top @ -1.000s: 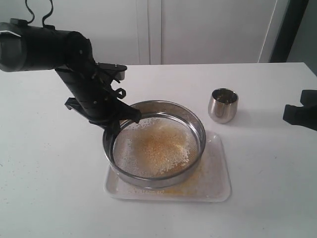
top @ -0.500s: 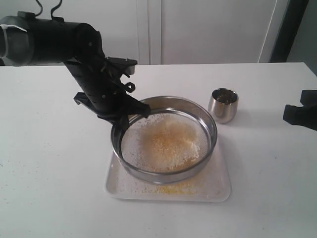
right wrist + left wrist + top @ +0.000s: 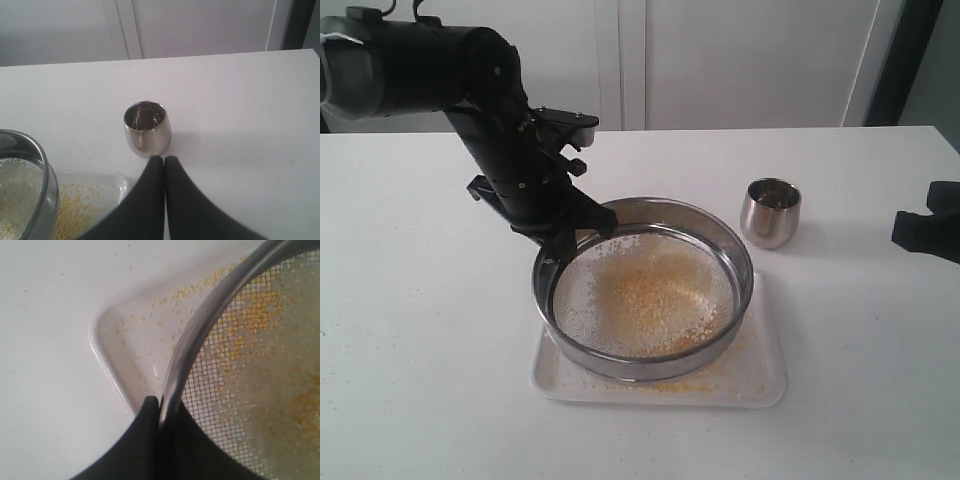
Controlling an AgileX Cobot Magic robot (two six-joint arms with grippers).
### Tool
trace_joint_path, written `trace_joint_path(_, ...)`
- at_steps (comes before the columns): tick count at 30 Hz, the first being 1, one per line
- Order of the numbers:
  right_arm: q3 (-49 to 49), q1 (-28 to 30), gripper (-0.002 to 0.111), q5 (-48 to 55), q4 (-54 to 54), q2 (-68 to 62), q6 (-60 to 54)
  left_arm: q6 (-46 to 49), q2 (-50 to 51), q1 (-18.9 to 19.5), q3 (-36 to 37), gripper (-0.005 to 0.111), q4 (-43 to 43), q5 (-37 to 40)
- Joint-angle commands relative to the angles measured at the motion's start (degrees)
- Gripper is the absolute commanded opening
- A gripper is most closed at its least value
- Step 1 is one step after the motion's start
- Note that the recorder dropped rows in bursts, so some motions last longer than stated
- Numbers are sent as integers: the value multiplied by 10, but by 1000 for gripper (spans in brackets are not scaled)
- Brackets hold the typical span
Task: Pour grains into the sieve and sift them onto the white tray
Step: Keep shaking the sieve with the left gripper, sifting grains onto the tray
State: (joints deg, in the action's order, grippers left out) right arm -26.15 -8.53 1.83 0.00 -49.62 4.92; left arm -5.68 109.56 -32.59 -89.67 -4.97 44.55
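only round steel-mesh sieve (image 3: pixel 643 290), yellow grains (image 3: pixel 655 290)

Left arm (image 3: pixel 420 70): thick glossy black cylindrical link with a grey band at its outer end.
Cables (image 3: pixel 385 9): thin black loops above the link.
Wrist mount (image 3: pixel 565 122): flat black plate with small fittings.
Left gripper (image 3: pixel 159 407): smooth matte black jaws.
Right gripper (image 3: pixel 164 161): matte black jaws, tapering to rounded tips.
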Motion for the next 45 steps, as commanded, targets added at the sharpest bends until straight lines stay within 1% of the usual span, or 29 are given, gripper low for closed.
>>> trace_joint_path(1, 2, -1, 0, -2, 0, 3, -2, -21, -2, 12, -4, 0, -34, -19)
trace_joint_path(4, 2, -1, 0, -2, 0, 3, -2, 17, 0, 10, -4, 0, -38, 57)
trace_joint_path(5, 2, -1, 0, -2, 0, 3, -2, 30, 0, 10, -4, 0, -36, 68)
trace_joint_path(6, 2, -1, 0, -2, 0, 3, -2, 29, 0, 10, -4, 0, -35, 61)
trace_joint_path(9, 2, -1, 0, -2, 0, 3, -2, -13, 0, 21, -6, 0, -41, -16)
trace_joint_path(10, 2, -1, 0, -2, 0, 3, -2, -25, 0, 23, -8, 0, -51, -21)
trace_joint_path(12, 2, -1, 0, -2, 0, 3, -2, -12, 0, 21, -10, 0, -72, 1)
trace_joint_path(14, 2, -1, 0, -2, 0, 3, -2, 22, 0, 9, -10, 0, -78, 56)
trace_joint_path(15, 2, -1, 0, -2, 0, 3, -2, 33, 0, 3, -10, 0, -73, 67)
trace_joint_path(17, 2, -1, 0, -2, 0, 3, -2, 43, 3, -2, -12, 0, -45, 47)
trace_joint_path(19, 2, -1, 0, -2, 0, 3, -2, -22, 4, 10, -18, 0, -14, 12)
trace_joint_path(20, 2, -1, 0, -2, 0, 3, -2, -57, 5, 27, -22, 0, -8, 8)
trace_joint_path(23, 2, -1, 0, -2, 0, 3, -2, -71, 6, 39, -24, 0, -9, 13)
trace_joint_path(25, 2, -1, 0, -2, 0, 3, -2, -51, 17, 8, -24, 0, -41, -9)
trace_joint_path(26, 2, -1, 0, -2, 0, 3, -2, -34, 26, -18, -24, 0, -30, -5)
trace_joint_path(27, 2, -1, 0, -2, 0, 3, -2, -37, 28, -21, -24, 0, -9, 3)
trace_joint_path(28, 2, -1, 0, -2, 0, 3, -2, -88, 29, -5, -24, 0, 50, 20)
trace_joint_path(29, 2, -1, 0, -2, 0, 3, -2, -113, 27, 11, -24, 0, 50, 28)
trace_joint_path(30, 2, -1, 0, -2, 0, 3, -2, -95, 24, 15, -24, 0, 10, 20)
trace_joint_path(31, 2, -1, 0, -2, 0, 3, -2, -52, 24, 0, -24, 0, -43, -2)
trace_joint_path(32, 2, -1, 0, -2, 0, 3, -2, -35, 30, -20, -24, 0, -47, -20)
trace_joint_path(33, 2, -1, 0, -2, 0, 3, -2, -51, 32, -27, -24, 0, -28, -21)
trace_joint_path(35, 2, -1, 0, -2, 0, 3, -2, -85, 30, 7, -24, 0, 7, 12)
trace_joint_path(36, 2, -1, 0, -2, 0, 3, -2, -87, 27, 23, -24, 0, -13, 13)
trace_joint_path(37, 2, -1, 0, -2, 0, 3, -2, -80, 27, 21, -24, 0, -58, -6)
trace_joint_path(39, 2, -1, 0, -2, 0, 3, -2, -25, 30, -3, -24, 0, -95, -30)
trace_joint_path(41, 2, -1, 0, -2, 0, 3, -2, -24, 30, -17, -24, 0, -66, -31)
trace_joint_path(43, 2, -1, 0, -2, 0, 3, -2, -68, 23, 4, -24, 0, -9, -10)
trace_joint_path(45, 2, -1, 0, -2, 0, 3, -2, -83, 18, 28, -24, 0, -10, 1)
